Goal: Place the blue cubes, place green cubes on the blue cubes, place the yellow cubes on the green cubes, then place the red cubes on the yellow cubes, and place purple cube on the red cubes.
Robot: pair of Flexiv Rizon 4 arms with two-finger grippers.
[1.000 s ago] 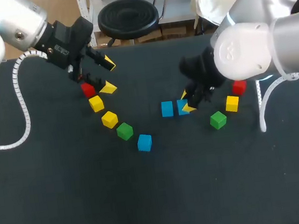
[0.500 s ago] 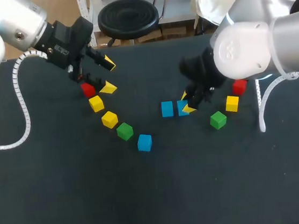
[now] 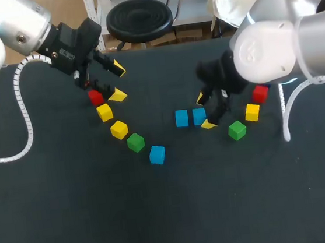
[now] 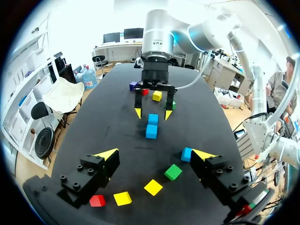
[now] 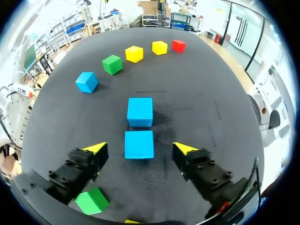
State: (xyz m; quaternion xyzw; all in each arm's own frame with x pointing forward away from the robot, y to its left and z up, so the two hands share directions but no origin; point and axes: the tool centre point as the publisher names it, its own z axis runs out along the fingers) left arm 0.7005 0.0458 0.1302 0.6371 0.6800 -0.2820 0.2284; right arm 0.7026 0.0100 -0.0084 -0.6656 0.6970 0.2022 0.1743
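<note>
Right gripper (image 5: 139, 148): jaws spread wide, yellow tips either side of the near blue cube (image 5: 139, 144), a gap showing on both sides, so nothing is gripped. Just ahead of it, almost touching, sits the second blue cube (image 5: 140, 111). The two make the blue pair, faces square to each other, their line running straight out along the gripper's fingers.

Take that pair as the marker. To its right, and near, a green cube (image 3: 237, 129), a yellow cube (image 3: 252, 112) and a red cube (image 3: 260, 94) are strung away from the robot. Past the red one, the left wrist view catches a purple cube (image 4: 133, 86) beside the right arm.

Left of the pair runs a curved row. A lone blue cube (image 3: 157, 154) is nearest, then a second green cube (image 3: 135, 142), a skewed yellow cube (image 3: 119, 129), another yellow cube (image 3: 104, 112) and a second red cube (image 3: 95, 97) at the far end.

The left gripper (image 3: 118, 81) hangs over that far end, well apart from the pair. Its jaws are wide too and empty, with the second red cube just beside one finger.

Everything rests on a matte black table (image 3: 74, 225), every cube flat on one face.
</note>
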